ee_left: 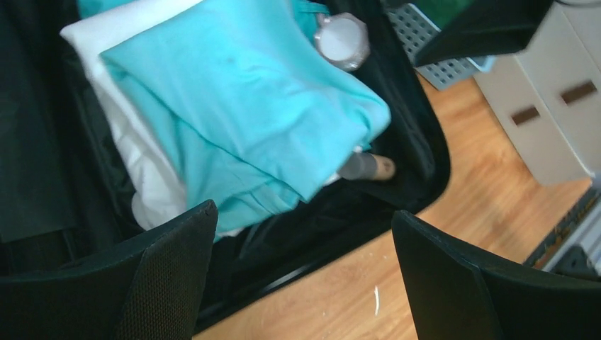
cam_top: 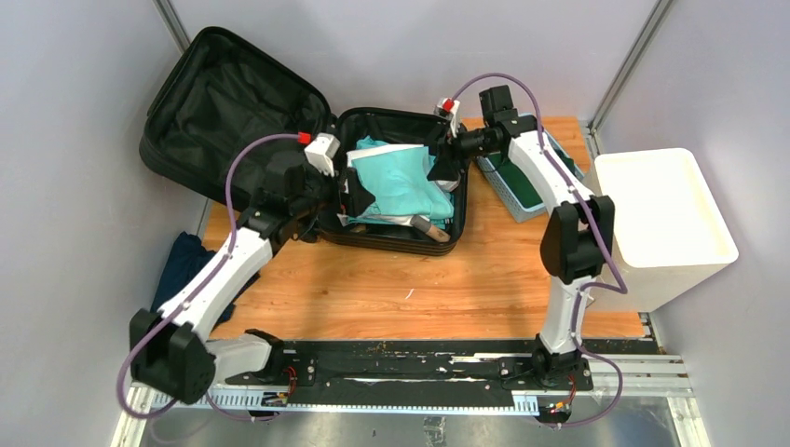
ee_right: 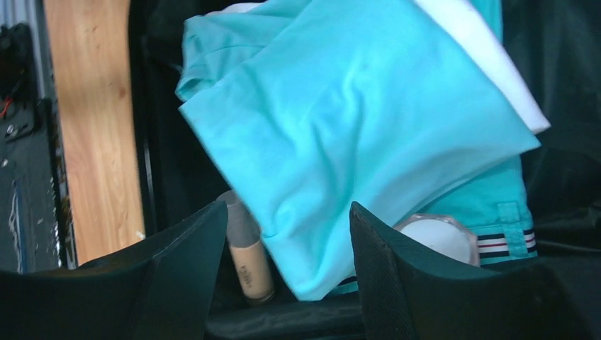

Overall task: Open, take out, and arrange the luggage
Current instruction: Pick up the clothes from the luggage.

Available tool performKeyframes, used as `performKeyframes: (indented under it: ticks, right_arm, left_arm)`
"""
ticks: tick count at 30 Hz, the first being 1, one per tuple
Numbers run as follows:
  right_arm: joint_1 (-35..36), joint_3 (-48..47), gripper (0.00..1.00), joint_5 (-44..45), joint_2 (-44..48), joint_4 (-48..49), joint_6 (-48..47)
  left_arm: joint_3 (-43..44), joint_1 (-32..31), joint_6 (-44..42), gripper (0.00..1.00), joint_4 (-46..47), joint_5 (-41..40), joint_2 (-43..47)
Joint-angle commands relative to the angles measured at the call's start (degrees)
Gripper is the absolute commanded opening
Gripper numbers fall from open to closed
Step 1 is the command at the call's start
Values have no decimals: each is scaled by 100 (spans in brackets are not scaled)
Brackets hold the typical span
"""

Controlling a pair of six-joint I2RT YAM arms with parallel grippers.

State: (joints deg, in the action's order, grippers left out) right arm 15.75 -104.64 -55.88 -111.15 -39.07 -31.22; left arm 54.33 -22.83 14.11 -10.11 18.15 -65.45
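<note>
Left fingers (ee_left: 163,283) and right fingers (ee_right: 191,269) both stand released, grasping nothing, poised over opposite sides of the open suitcase (cam_top: 224,102) lying on the desk (cam_top: 391,289).

Open luggage (cam_top: 224,102) lined in matt black fabric, its rim a smoother, slightly shiny hard plastic. Inside lie soft turquoise cloth (cam_top: 405,182) and white cloth (ee_left: 135,142), both matt and lightly creased, and a smooth beige tube (ee_right: 251,265), possibly plastic. Table (cam_top: 419,279) of light, grained wood with a satin finish. Pale blue perforated plastic basket (ee_left: 432,49). Smooth, matt white drawer unit (cam_top: 661,214). Left gripper (ee_left: 303,216) pads (ee_left: 166,283) black and finely textured.
</note>
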Motion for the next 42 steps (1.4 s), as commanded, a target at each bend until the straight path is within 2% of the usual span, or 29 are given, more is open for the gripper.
performKeyframes:
  ticks: [1, 4, 8, 13, 21, 26, 28, 33, 35, 36, 38, 42]
  right_arm:
    - [11, -663, 68, 495, -596, 406, 1079]
    - [10, -1784, 72, 863, -1398, 98, 1127]
    - [-1, -3079, 76, 1064, -2390, -238, 1240]
    - [-18, -3325, 76, 1350, -2851, -133, 1352]
    - [-70, -3741, 76, 949, -3491, 44, 1669]
    - [-113, -3639, 72, 538, -3568, 207, 1744]
    - [-124, -3561, 64, 250, -3552, 298, 1837]
    - [-138, -3270, 29, -153, -3248, 384, 1914]
    - [-155, -3056, 11, -167, -3075, 493, 1922]
    - [-161, -2997, 7, -159, -3037, 524, 1934]
    - [-183, -2950, 0, -191, -3003, 528, 1964]
    - [-179, -2866, 0, -358, -2937, 529, 2015]
  left_arm:
    - [565, 467, 625, 96, 472, 499, -853]
    - [1180, 481, 354, 94, -210, -66, -1480]
    - [1297, 498, 15, 91, -293, -199, -1777]
    - [1309, 521, -495, 90, -270, -51, -1769]
    - [1480, 576, -562, 91, -146, 178, -2118]
    - [1660, 617, -561, 90, -127, 258, -2439]
    - [1729, 637, -567, 89, -103, 282, -2577]
    - [2053, 683, -626, 88, 9, 194, -2998]
    - [2191, 683, -850, 87, 83, 71, -3184]
    - [2250, 688, -1002, 87, 126, 17, -3291]
    - [2461, 717, -1281, 88, 131, 20, -3537]
    - [2748, 1020, -1267, 90, 196, 474, -3945]
